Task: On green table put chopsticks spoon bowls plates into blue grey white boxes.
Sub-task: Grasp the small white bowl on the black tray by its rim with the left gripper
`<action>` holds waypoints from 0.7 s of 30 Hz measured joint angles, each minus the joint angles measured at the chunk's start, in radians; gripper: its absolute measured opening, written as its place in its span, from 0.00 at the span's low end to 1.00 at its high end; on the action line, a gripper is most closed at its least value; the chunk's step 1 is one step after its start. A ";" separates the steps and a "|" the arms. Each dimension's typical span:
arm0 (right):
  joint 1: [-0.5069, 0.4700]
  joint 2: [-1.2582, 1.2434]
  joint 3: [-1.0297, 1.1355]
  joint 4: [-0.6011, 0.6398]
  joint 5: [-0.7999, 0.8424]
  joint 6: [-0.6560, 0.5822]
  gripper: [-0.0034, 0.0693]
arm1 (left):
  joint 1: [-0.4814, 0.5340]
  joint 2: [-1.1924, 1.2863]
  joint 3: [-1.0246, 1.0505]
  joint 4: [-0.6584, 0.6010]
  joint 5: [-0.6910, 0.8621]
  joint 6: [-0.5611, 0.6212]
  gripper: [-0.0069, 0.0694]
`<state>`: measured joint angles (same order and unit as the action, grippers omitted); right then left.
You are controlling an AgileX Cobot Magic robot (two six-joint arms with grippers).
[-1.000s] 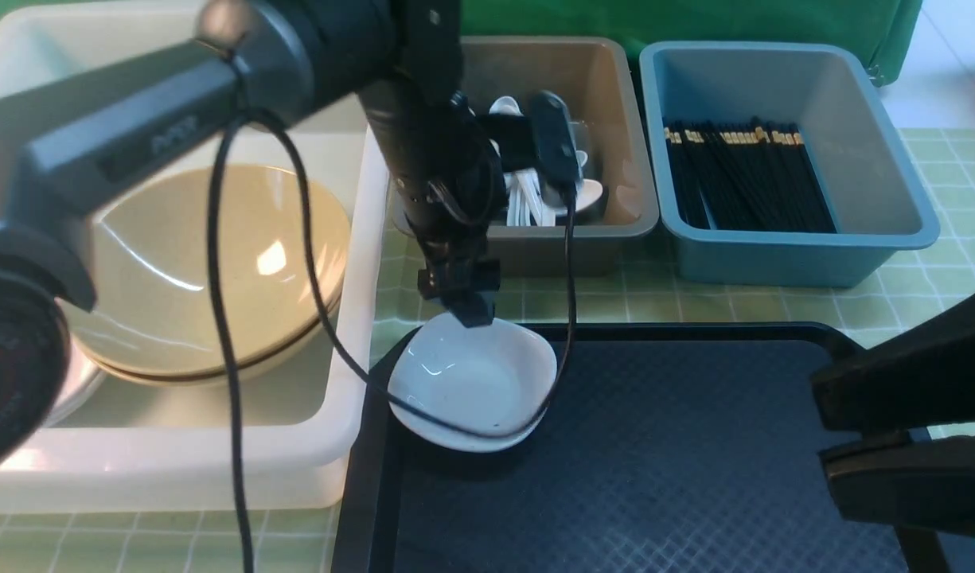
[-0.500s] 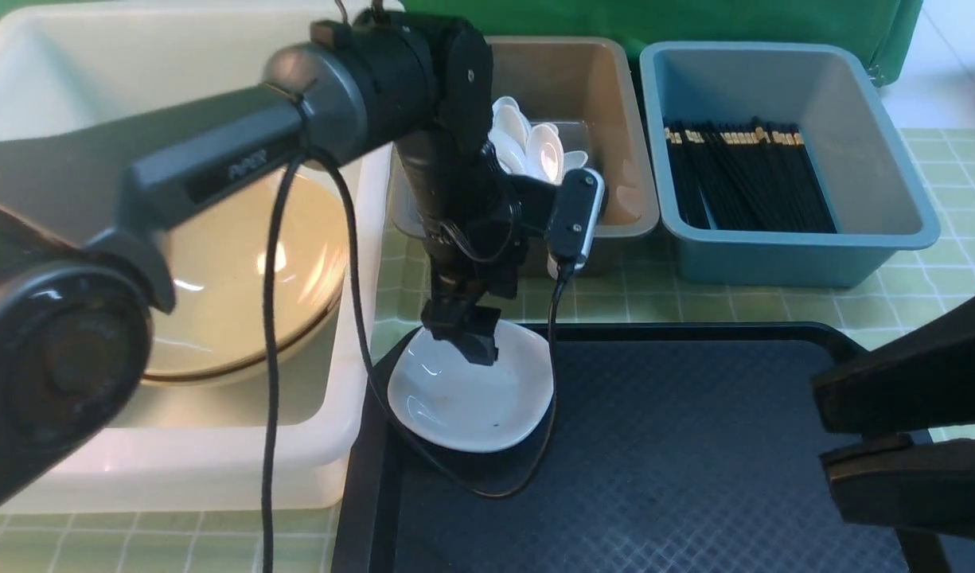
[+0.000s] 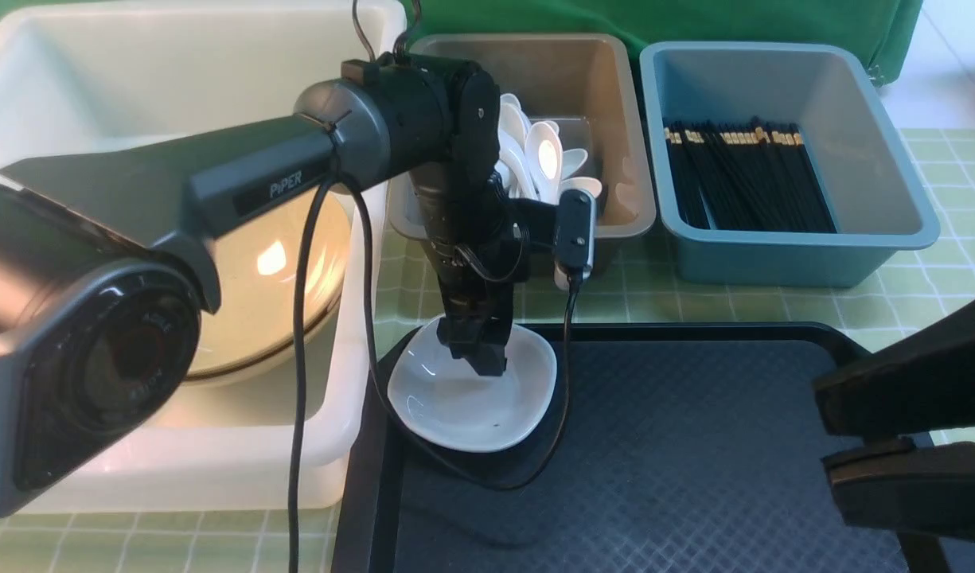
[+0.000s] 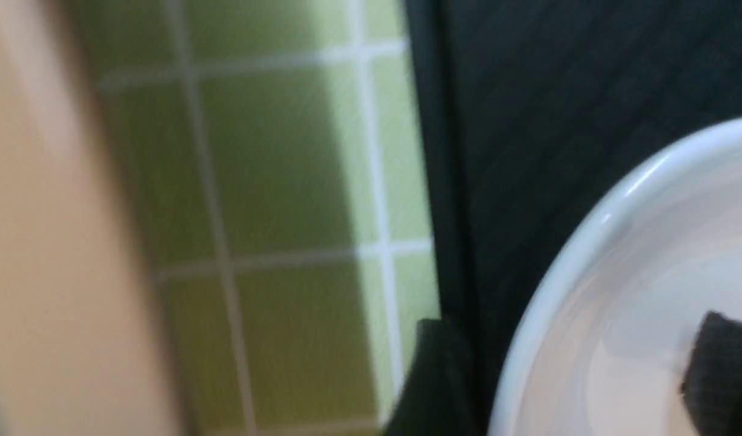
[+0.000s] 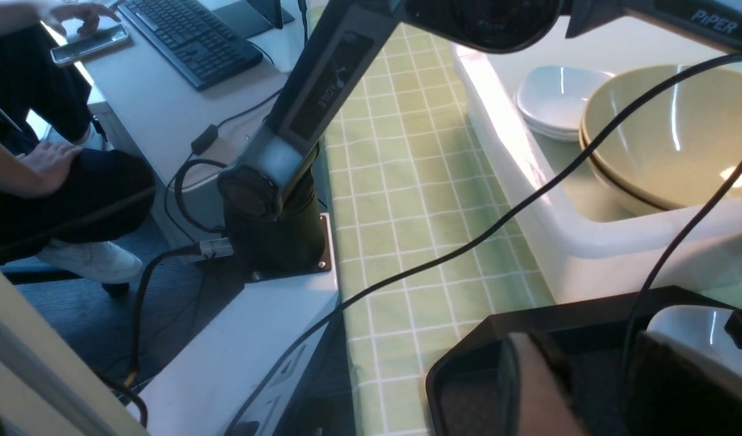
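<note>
From the front I see the small white plate (image 3: 471,398) lying at the black tray's (image 3: 694,477) far left corner, with my left gripper (image 3: 481,356) down at its far rim. The left wrist camera shows the fingers (image 4: 437,381) spread astride that rim, one outside and one inside, nothing pinched yet. I judge the plate light, stiff, slippery and chippable, so the rim is the hold. The right wrist camera shows my right gripper (image 5: 595,387) spread and empty above the tray.
</note>
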<state>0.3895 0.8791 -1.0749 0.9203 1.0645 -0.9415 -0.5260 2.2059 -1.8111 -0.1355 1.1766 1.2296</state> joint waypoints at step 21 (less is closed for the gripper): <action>0.000 0.000 0.000 -0.001 0.000 0.000 0.37 | 0.012 0.001 -0.029 -0.291 0.042 -0.256 0.13</action>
<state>0.3895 0.8787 -1.0749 0.9191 1.0645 -0.9415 -0.5140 2.2066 -1.8404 -0.4268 1.2183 0.9733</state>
